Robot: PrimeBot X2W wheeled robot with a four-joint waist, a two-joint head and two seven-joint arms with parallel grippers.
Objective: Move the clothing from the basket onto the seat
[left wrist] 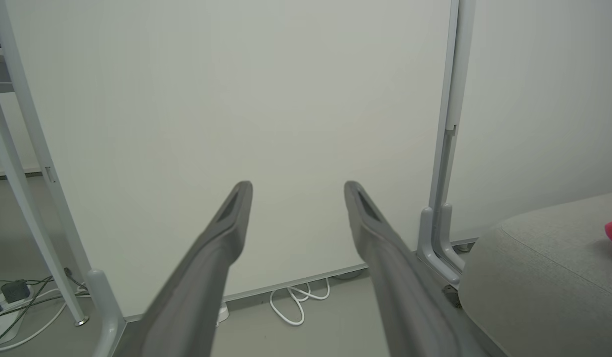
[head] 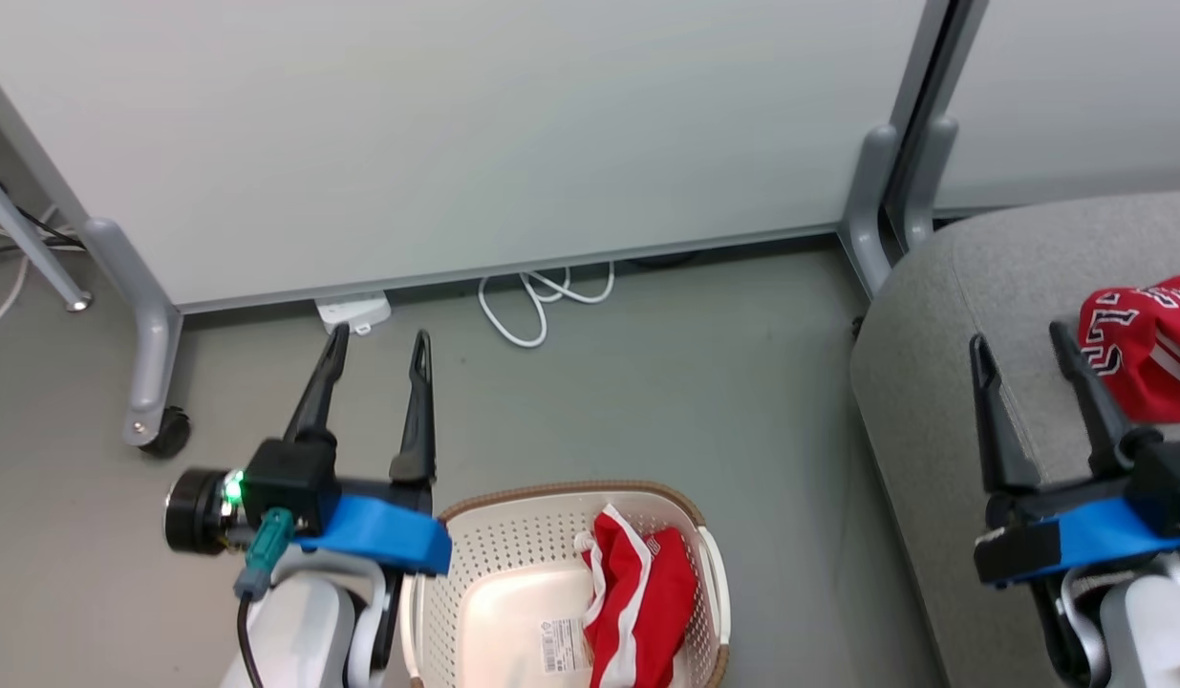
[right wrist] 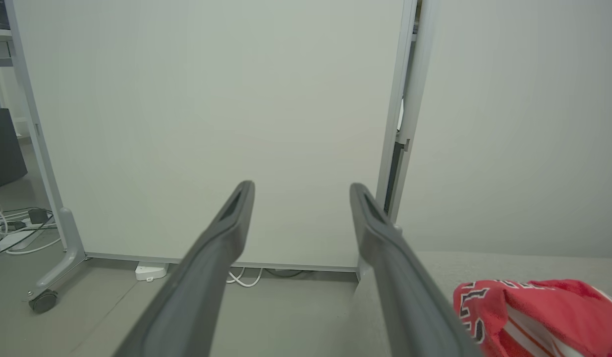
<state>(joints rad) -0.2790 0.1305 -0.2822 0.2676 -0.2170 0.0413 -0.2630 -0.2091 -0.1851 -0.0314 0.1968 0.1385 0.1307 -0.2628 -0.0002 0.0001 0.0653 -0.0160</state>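
Grey floor [head: 647, 382] runs in front of two white partition panels [head: 456, 143] on grey feet. At bottom centre, one cream basket [head: 551, 492] holds one crumpled red garment [head: 642, 602], just right of the left gripper [head: 379, 334], whose fingers are spread wide and empty. At the right edge, a second red garment [head: 1139, 349] lies on the one grey seat [head: 933, 363], just right of the right gripper [head: 1018, 334], likewise spread wide, holding nothing.
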